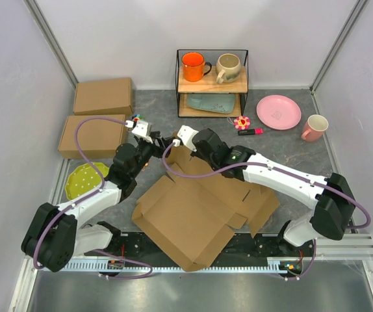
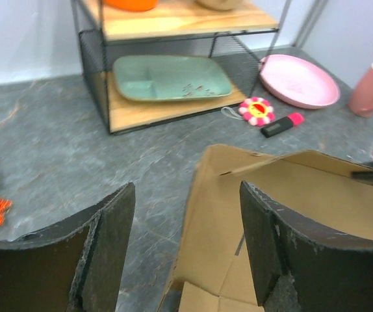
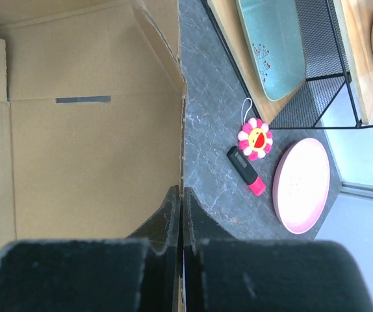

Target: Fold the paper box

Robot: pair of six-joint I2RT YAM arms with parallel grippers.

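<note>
Paper box [image 1: 186,214], plain brown cardboard, pinched by the right fingers [image 3: 164,224].

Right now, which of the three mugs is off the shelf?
The pink mug, on the table at far right; the orange mug and beige mug sit on the rack.
</note>
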